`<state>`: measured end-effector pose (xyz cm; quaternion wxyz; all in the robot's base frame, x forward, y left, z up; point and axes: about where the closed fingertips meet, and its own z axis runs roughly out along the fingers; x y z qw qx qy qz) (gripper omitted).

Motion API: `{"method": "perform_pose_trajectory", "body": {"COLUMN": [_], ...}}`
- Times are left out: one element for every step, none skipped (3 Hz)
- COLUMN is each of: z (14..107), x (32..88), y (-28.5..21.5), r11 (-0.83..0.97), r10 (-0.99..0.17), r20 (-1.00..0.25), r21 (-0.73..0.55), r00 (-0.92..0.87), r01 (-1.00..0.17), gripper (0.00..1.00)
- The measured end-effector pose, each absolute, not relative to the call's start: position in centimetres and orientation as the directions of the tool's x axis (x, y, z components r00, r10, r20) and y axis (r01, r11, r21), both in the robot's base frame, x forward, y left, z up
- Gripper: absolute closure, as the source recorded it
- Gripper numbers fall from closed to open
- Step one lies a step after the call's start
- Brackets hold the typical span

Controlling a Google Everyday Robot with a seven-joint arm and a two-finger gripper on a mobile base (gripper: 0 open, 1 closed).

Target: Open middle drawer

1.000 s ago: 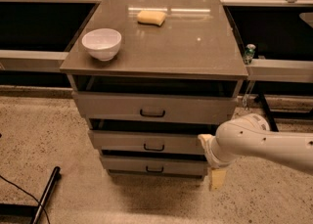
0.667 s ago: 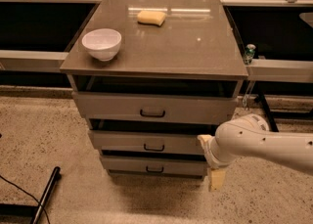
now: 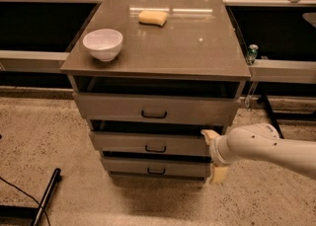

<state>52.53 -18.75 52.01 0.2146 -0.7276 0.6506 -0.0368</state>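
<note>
A grey-brown cabinet [image 3: 197, 57] has three stacked drawers. The middle drawer [image 3: 123, 142] has a flat front and a small dark pull handle [image 3: 155, 148]. A dark gap shows above its front. My gripper [image 3: 214, 154] sits at the right end of that drawer front, on a white arm [image 3: 269, 148] that comes in from the right. Its beige fingertips [image 3: 210, 134] stand apart, one above the other, and the gripper is open. It is well to the right of the handle and does not touch it.
A white bowl [image 3: 102, 44] and a yellow sponge [image 3: 152, 18] rest on the cabinet top. A green can [image 3: 252, 53] stands on the ledge to the right. A black pole [image 3: 47, 195] and a cable lie on the speckled floor at the left.
</note>
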Motion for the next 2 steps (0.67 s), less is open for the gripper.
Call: {"method": "perform_pose_trajectory", "body": {"z": [51.6, 49.3], "x": [52.6, 54.2], "y": [-18.7, -19.4], "r11": [-0.075, -0.075], "r10": [-0.961, -0.96], "r20": [-0.224, -0.22], "r21": [-0.364, -0.391], "r00": [0.165, 0.172], "r01": [-0.929, -0.917], "gripper": [0.0, 0.0]}}
